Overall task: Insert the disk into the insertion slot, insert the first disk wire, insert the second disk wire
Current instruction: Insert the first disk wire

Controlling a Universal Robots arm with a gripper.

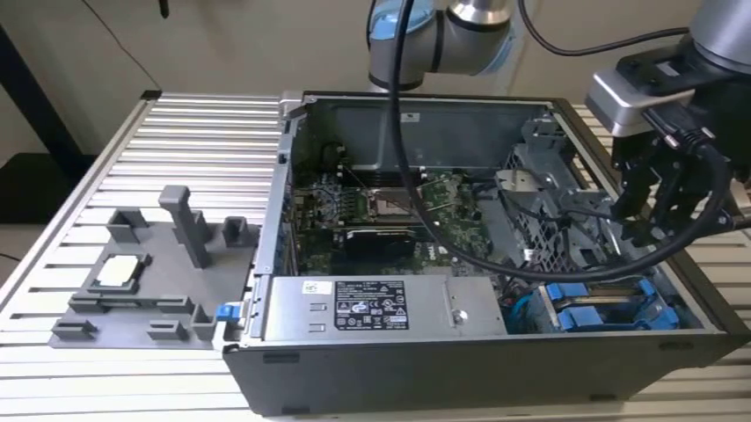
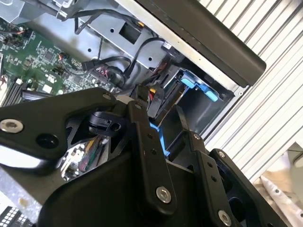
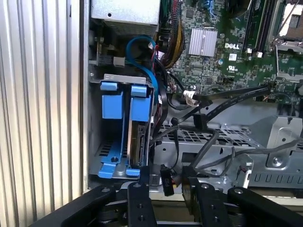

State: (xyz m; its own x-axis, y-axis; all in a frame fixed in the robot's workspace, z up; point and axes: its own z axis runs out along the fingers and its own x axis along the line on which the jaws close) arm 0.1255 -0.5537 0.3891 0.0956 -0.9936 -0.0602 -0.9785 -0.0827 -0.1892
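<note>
Tight quarters here: the gripper (image 3: 166, 189), jaws apart, hangs right at the drive cage (image 3: 124, 78), hemmed in by the case wall (image 3: 85, 94) on one side and a tangle of black cables (image 3: 208, 101) on the other. A blue cable (image 3: 140, 37) loops just beside the disk (image 3: 135, 142). There's open room above the motherboard (image 1: 364, 198) and out over the ribbed table (image 1: 188, 123).

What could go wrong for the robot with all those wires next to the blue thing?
1. Loose black cables crowd the spot beside the disk. The gripper hangs just above them and might snag or tug one.
2. The small black plug at the gripper could go in crooked and jam, since the gap beside the blue frame looks tight.
</note>
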